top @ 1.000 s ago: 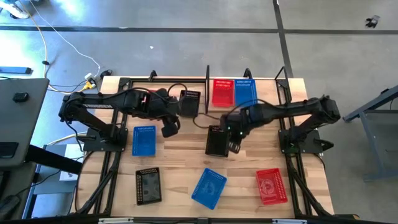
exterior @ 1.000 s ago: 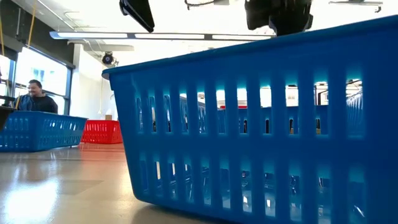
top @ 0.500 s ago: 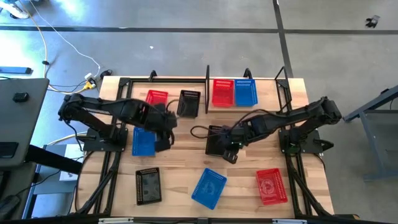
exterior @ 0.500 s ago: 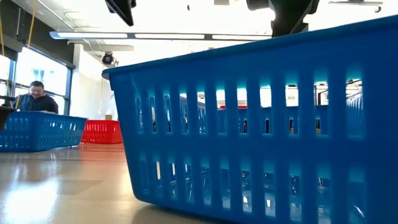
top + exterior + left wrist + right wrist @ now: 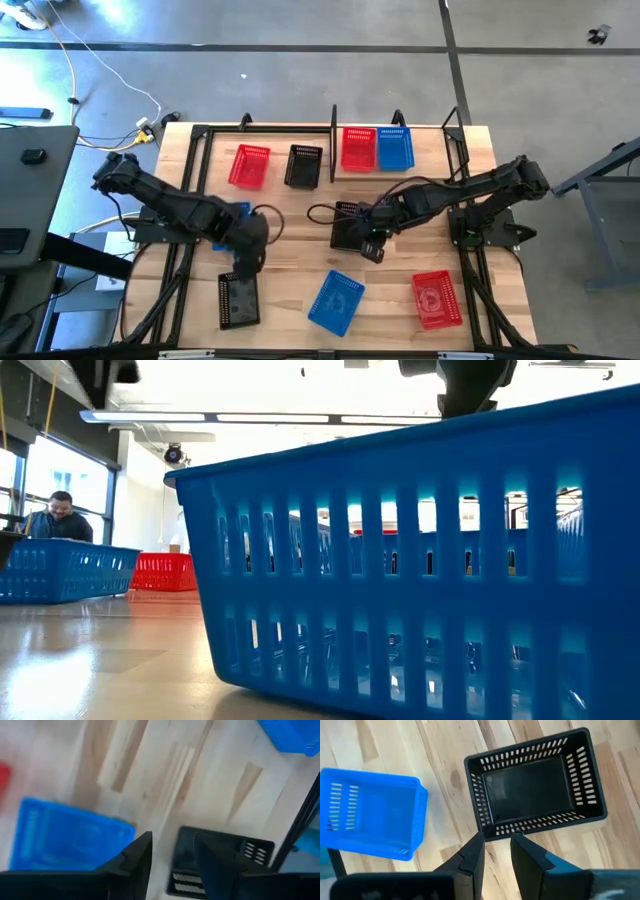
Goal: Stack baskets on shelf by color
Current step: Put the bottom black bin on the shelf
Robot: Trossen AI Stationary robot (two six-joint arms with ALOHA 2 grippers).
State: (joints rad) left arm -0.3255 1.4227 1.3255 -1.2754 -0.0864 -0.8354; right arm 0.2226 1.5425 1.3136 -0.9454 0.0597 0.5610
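My left gripper (image 5: 245,264) hangs open, pointing down, over the far end of a black basket (image 5: 238,299) at the near left; in the left wrist view this basket (image 5: 222,862) lies under the fingers. My right gripper (image 5: 497,851) is open just above a long wall of another black basket (image 5: 535,785) at mid-table (image 5: 348,224), touching nothing. On the shelf (image 5: 333,125) at the back stand a red basket (image 5: 358,148) and a blue basket (image 5: 394,148).
A red basket (image 5: 249,166) and a black one (image 5: 304,166) stand left of the shelf. A blue basket (image 5: 228,228) lies partly under my left arm. A blue basket (image 5: 336,302) and a red one (image 5: 437,298) sit near the front edge. A person (image 5: 58,520) sits beyond the table.
My left gripper has swung from the far middle of the table toward the near edge and down, past the blue basket, to above the near-left black basket, rolling as it went. My right gripper has shifted a little toward the near edge. No basket has moved.
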